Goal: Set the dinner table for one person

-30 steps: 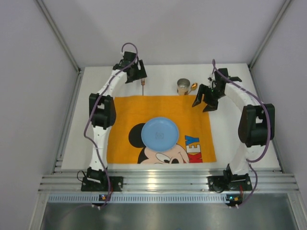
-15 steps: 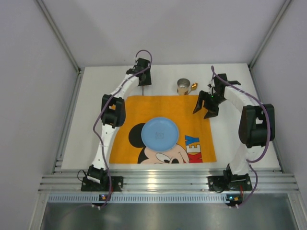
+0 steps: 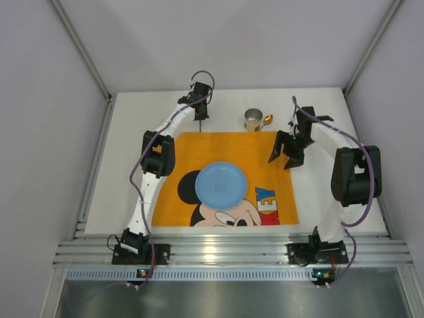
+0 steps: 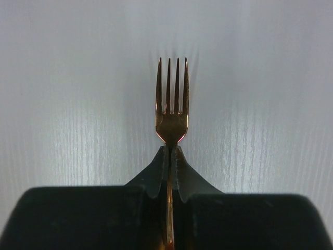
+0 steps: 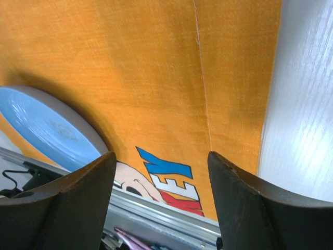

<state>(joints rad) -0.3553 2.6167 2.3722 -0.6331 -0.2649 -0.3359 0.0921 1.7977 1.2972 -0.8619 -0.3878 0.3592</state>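
Left gripper [image 4: 170,152] jaws pinch a copper fork [image 4: 171,112] at its neck, tines pointing away; arm stretched to the far part of the dinner table [image 3: 318,192], beyond the orange placemat [image 3: 199,149]; right gripper [image 5: 160,159] jaws spread wide, empty, over the placemat's right edge; blue plate [image 3: 221,183] mid-placemat; metal cup [image 3: 253,120] on the white tabletop behind it.

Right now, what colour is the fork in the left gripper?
Shiny copper-gold. The fork shows best in the left wrist view, pinched in the left gripper.
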